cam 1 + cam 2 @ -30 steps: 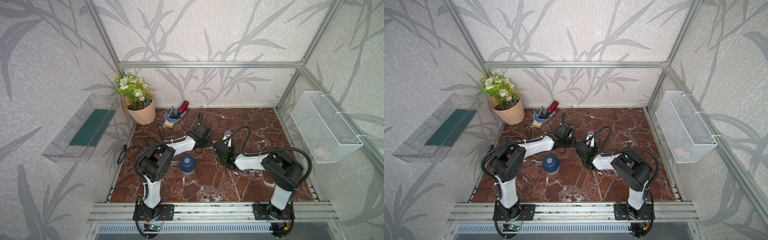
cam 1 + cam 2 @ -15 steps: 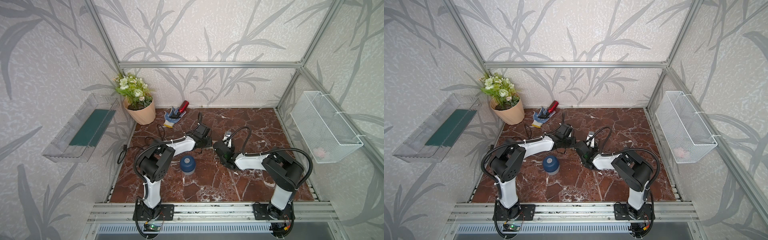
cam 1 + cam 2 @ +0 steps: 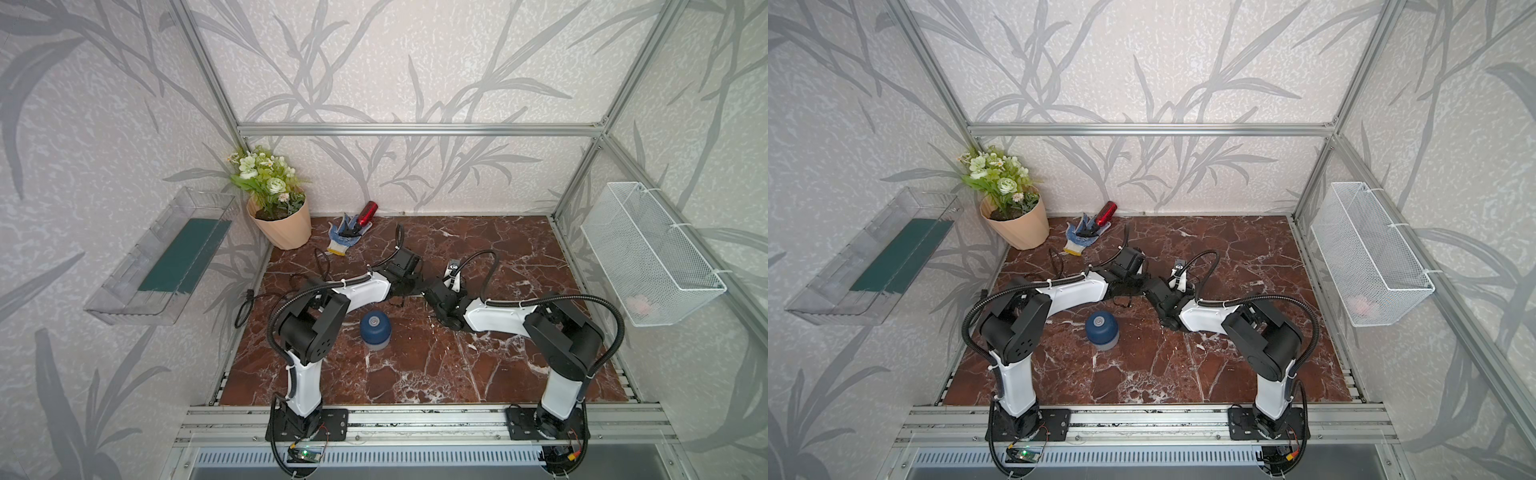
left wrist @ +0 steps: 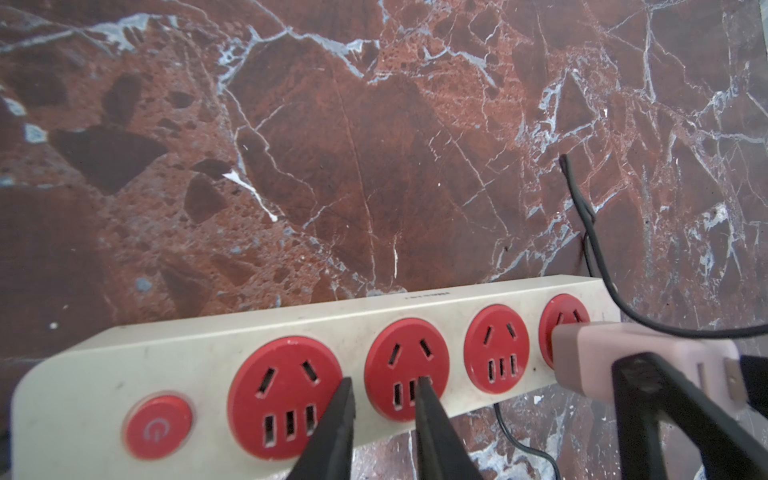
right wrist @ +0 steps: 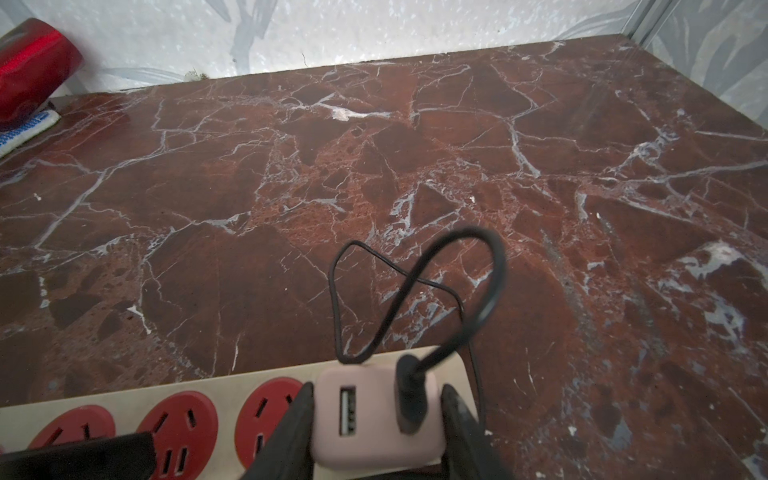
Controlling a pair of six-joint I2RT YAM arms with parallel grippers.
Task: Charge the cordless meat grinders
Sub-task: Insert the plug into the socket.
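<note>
The cordless meat grinder (image 3: pixel 376 330) (image 3: pixel 1101 330), dark blue with a grey centre button, stands upright on the marble floor, in front of both grippers and apart from them. In the wrist views a cream power strip (image 4: pixel 187 353) (image 5: pixel 232 386) with red sockets lies under both grippers. My right gripper (image 5: pixel 376 401) is shut on a pink USB charger (image 5: pixel 374 415) (image 4: pixel 602 353) at the strip's end socket. I cannot tell whether the charger is fully seated. A black cable (image 5: pixel 457 270) runs from it. My left gripper (image 4: pixel 385 382) stands narrowly open over the middle sockets, nothing between its fingers.
A flower pot (image 3: pixel 282 224) stands at the back left. Near the back wall lie a glove (image 3: pixel 338 239) and a red bottle (image 3: pixel 368 211). A clear tray (image 3: pixel 162 257) hangs on the left wall, a white wire basket (image 3: pixel 648 257) on the right wall.
</note>
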